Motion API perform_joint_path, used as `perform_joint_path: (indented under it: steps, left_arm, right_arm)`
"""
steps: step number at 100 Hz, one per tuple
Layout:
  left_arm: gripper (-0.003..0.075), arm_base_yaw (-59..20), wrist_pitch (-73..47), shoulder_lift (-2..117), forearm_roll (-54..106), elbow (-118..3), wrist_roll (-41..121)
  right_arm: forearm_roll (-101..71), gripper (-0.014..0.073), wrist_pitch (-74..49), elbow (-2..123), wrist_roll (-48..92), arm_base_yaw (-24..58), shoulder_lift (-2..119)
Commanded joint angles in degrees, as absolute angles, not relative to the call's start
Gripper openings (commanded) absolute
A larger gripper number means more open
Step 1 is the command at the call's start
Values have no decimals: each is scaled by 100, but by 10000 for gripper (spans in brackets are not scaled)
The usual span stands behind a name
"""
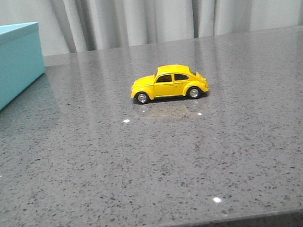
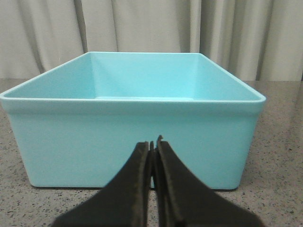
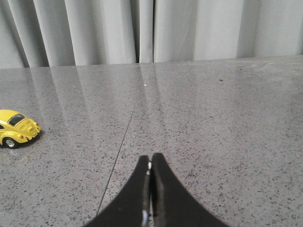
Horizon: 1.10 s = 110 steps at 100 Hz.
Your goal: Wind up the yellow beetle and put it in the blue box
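— Front view first: what's on the table?

— Only two things. The yellow beetle (image 1: 169, 83) stands on its four wheels near the middle of the grey speckled table (image 1: 158, 168), side-on, nose pointing left. The blue box (image 1: 2, 68) sits at the far left edge, partly cut off, well apart from the car. Pale curtains (image 1: 183, 7) hang behind. Neither arm shows here.

— Any writing or logos?

— None that I can read on the car or on the box; the box sides are plain.

— Left wrist view?

— The left gripper (image 2: 154, 144) has its dark fingers (image 2: 137, 179) pressed together, holding nothing. Right in front of it is the blue box (image 2: 132, 142), open at the top, its near wall facing the camera. What shows of its inside is bare.

— And the right wrist view?

— The right gripper (image 3: 151, 163) is likewise closed on nothing, poised over bare tabletop. The yellow beetle (image 3: 18, 127) appears off to one side, half out of frame, rear end showing, well clear of the fingers. A thin seam (image 3: 124, 137) runs across the table surface. Nothing lies between gripper and car.
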<state>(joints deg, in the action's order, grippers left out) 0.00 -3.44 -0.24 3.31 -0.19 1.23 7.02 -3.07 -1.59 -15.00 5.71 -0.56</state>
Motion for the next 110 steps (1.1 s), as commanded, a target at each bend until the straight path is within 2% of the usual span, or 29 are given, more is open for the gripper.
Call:
perform_joint_path:
  steps: [1,45,63,72,90,99,110]
  left_arm:
    - [-20,-40,141,-207,377,229,75]
    - [-20,-40,1042,-207,377,229,75]
    - [-20,-40,1012,-207,405,92,75]
    - [-20,-40,878,-173,496,-149,75]
    - [-20,-40,-264,174,602,-859,75]
    - [-20,-40,-352,400,602,-1142,75]
    - [-18,-40,-394,763,602,-1469,75]
  right_arm:
    - [757,-67,103,-45,-1459,564,-174]
    - [757,-67,167,-45,-1459,564,-174]
    - [757,-67,199,27,-1470,564,-174]
    - [719,-65,-201,214,-1486,564,-134]
    - [532,-64,-882,753,-1520,564,255]
    - [532,-61,-1273,1119,-1520,564,586]
    - [532,14,-1487,1514,-1520,564,1031]
